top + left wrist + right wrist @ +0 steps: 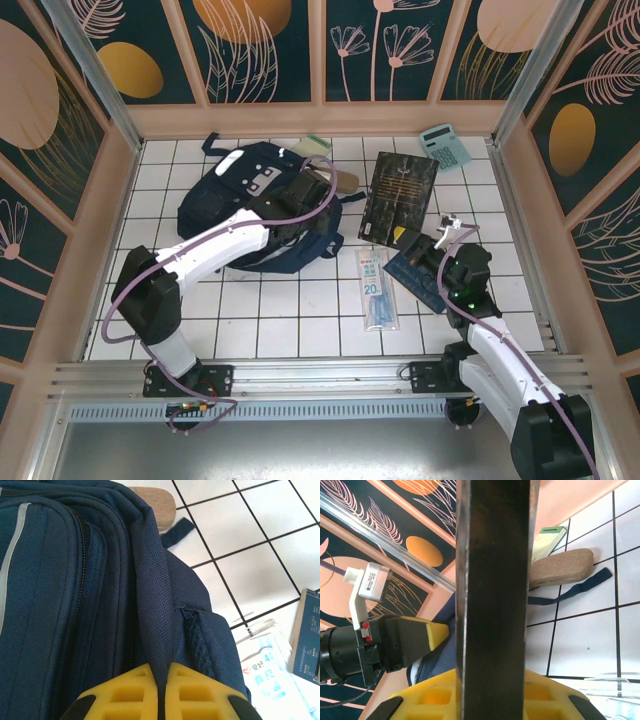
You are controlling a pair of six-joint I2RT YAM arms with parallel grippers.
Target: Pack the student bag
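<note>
- The left arm (215, 245) has white rounded shells on its links and black housings at the joints. The right arm (500, 350) is built the same way.
- A mauve cable (104, 320) runs along the left arm in loose loops, and a second mauve cable (441, 248) runs along the right arm.
- Each base (195, 380) is a black block.
- A small green light (460, 296) glows on the right arm's black housing.
- The left gripper (161, 667) has yellow fingers (125, 697) with square moulded recesses and black outer corners. The right gripper (491, 672) is alike.
- A white bracket (356, 602) beside the left gripper's black body carries a small grey-white box (372, 580).
</note>
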